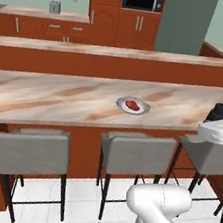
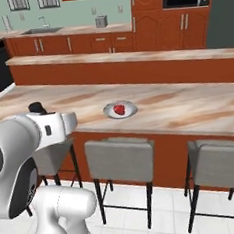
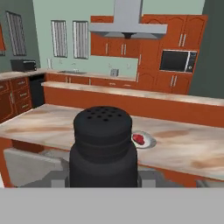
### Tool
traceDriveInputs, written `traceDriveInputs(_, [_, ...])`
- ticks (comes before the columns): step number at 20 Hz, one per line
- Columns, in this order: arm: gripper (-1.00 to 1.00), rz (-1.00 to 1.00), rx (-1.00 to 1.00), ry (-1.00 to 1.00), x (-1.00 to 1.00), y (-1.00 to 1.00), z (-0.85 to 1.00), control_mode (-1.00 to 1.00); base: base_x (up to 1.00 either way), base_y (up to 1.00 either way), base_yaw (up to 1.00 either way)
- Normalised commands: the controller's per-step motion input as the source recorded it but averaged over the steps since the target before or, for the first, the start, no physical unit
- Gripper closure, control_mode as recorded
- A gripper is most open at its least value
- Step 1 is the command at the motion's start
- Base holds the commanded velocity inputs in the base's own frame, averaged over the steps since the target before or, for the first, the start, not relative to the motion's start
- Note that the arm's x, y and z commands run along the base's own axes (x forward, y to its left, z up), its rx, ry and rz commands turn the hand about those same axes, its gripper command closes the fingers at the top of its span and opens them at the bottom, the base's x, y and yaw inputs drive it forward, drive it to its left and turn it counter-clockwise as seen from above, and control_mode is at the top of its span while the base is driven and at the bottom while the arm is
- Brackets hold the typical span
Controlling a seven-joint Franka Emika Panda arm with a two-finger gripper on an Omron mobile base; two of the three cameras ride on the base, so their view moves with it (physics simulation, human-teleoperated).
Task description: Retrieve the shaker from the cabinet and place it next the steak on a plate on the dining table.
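I have the jaws clamped on the shaker [image 3: 103, 146]: small, rigid, probably light and smooth, best held mid-body; plate [image 3: 149, 141] at two o'clock.

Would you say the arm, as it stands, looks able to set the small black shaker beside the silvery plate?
Probably yes: the gripper holds the small black shaker, and bare marbled table surrounds the silvery plate, with nothing between.
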Motion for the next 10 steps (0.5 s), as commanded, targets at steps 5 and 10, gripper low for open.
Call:
traceDriveInputs(5, [1.0,0.0,0.0,0.0,0.0,0.0,0.0,1.0,0.94,0.0,-0.07])
traceDriveInputs(10, [1.0,0.0,0.0,0.0,0.0,0.0,0.0,1.0,1.0,-0.21,-0.01])
